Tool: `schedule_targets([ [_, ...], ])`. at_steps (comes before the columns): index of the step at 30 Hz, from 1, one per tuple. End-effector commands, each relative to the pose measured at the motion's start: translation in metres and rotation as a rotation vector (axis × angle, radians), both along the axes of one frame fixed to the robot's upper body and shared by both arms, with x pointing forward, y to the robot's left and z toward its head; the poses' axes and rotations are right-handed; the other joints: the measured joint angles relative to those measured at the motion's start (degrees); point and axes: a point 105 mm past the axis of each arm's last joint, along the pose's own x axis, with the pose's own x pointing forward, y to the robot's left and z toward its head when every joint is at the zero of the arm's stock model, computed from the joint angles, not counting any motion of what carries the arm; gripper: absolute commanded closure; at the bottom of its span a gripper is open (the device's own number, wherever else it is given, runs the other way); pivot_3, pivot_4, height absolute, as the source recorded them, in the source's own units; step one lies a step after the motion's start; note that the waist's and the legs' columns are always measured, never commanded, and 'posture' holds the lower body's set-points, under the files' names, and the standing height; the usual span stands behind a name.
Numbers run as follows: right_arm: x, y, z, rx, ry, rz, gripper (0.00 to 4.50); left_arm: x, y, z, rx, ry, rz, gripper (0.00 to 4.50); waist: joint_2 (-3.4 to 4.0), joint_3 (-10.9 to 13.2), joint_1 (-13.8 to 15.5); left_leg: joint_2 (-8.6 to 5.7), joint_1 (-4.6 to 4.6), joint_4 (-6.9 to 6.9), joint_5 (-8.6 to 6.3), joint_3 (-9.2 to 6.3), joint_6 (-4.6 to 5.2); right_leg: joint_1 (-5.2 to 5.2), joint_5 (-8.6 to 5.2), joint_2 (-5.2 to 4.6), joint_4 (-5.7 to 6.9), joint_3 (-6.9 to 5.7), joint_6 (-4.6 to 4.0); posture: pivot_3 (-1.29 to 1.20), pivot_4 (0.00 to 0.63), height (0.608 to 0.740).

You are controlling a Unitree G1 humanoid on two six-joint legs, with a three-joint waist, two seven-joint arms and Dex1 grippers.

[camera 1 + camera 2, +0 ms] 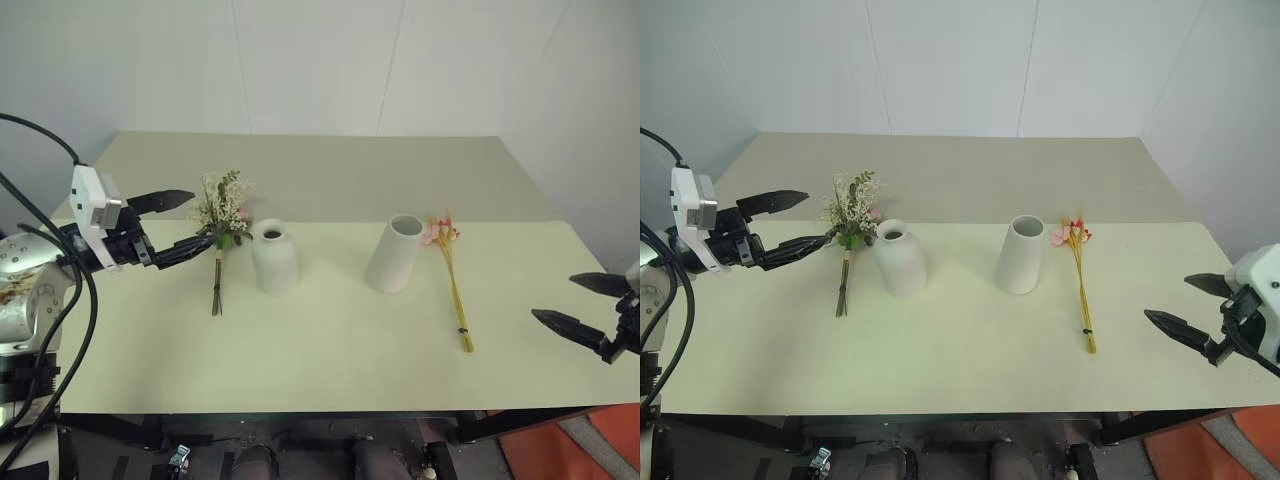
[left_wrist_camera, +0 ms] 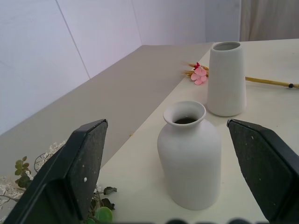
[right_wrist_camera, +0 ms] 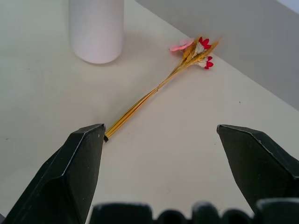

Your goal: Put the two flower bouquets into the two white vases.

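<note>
Left gripper (image 1: 184,222) jaws wide apart, empty, beside bushy bouquet (image 1: 222,215); right gripper (image 1: 585,306) jaws wide, empty.

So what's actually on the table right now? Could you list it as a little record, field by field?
surface: pale table
bushy bouquet: lying flat, left of the bottle-shaped vase
thin bouquet: lying flat, right of the tapered vase
vases: both upright, empty
left gripper: open, beside the bushy bouquet
right gripper: open, holding nothing, right of the thin bouquet

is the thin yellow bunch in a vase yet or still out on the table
Out. The thin yellow bunch lies flat on the table, right of the tapered vase, whose mouth holds no stems.
</note>
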Motion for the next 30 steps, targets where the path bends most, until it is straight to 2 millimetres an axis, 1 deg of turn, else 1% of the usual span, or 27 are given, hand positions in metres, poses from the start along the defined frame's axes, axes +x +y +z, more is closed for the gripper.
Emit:
schedule_targets([
  [1,0.0,0.001,0.014,-0.022,-0.035,0.003,0.0,-0.005,0.002,0.015,0.011,-0.063,0.004,0.04,0.0,0.0,-0.01,0.0,0.0,0.0,0.0,0.0,0.0,0.0,0.0,0.0,0.0,0.0,-0.01,0.0,0.15,0.74],
  [11,0.003,0.001,0.015,-0.027,-0.03,0.003,0.0,-0.005,0.005,0.017,0.018,-0.072,0.019,0.04,0.0,0.0,-0.04,-0.01,0.0,0.0,0.0,-0.01,0.0,0.0,0.0,0.0,0.0,0.0,0.01,0.0,0.15,0.74],
  [13,0.008,0.004,0.016,-0.023,-0.032,0.005,0.0,-0.005,0.002,0.018,0.016,-0.074,0.011,0.04,0.0,0.0,-0.06,-0.01,0.0,0.0,0.0,-0.02,0.0,0.0,0.0,0.0,0.0,-0.01,0.01,0.0,0.15,0.74],
  [14,0.013,0.006,0.016,-0.02,-0.031,0.001,0.0,-0.005,0.0,0.018,0.013,-0.075,0.001,0.04,0.0,0.0,-0.15,-0.01,0.0,0.0,0.0,-0.02,0.0,0.01,0.0,0.0,0.0,0.0,0.01,0.0,0.15,0.74],
  [16,0.031,0.015,0.012,0.021,-0.004,-0.016,0.0,-0.002,-0.005,0.018,0.01,-0.077,-0.012,0.04,-0.03,-0.01,-0.54,-0.01,0.03,0.01,0.0,-0.01,0.0,0.02,0.0,0.0,0.0,0.01,-0.01,0.0,0.15,0.74],
  [18,0.043,0.019,0.009,0.035,0.023,-0.043,0.0,0.002,-0.008,0.018,0.011,-0.08,-0.011,0.04,-0.04,0.0,-0.63,-0.03,0.07,0.01,0.0,-0.02,0.0,0.02,-0.02,0.0,-0.01,0.03,-0.19,0.0,0.15,0.74],
  [21,0.073,0.024,-0.009,0.039,0.171,-0.12,0.0,0.012,-0.022,0.024,0.025,-0.108,-0.049,0.04,-0.04,0.0,-0.48,-0.05,0.07,0.02,0.01,-0.06,0.0,0.03,-0.07,0.01,0.01,0.04,-0.28,0.0,0.15,0.74],
  [23,0.094,0.029,-0.017,0.082,0.243,-0.179,0.0,0.013,-0.033,0.028,0.011,-0.125,-0.102,0.04,-0.04,0.0,-0.43,-0.08,0.04,0.05,0.01,-0.05,0.01,0.02,-0.06,-0.01,0.0,0.06,-0.31,0.0,0.15,0.74],
  [26,0.115,0.034,-0.026,0.11,0.325,-0.242,0.0,0.015,-0.044,0.029,0.008,-0.129,-0.14,0.04,-0.04,0.0,-0.35,-0.09,-0.11,0.06,0.02,-0.06,0.02,-0.07,0.13,-0.01,-0.02,0.08,-0.04,0.0,0.15,0.74],
  [28,0.129,0.038,-0.031,0.116,0.351,-0.284,0.0,0.014,-0.05,0.027,0.007,-0.121,-0.161,0.04,-0.02,0.02,-0.32,-0.09,-0.19,0.04,0.0,-0.08,0.05,-0.16,0.27,0.0,0.02,0.06,-0.35,0.0,0.15,0.74],
  [30,0.139,0.043,-0.037,0.102,0.378,-0.297,0.0,0.012,-0.054,0.024,0.004,-0.112,-0.177,0.04,-0.02,0.02,-0.36,-0.11,-0.41,0.04,-0.01,-0.11,0.06,-0.33,0.28,0.0,0.01,0.05,-0.35,0.0,0.15,0.74],
])
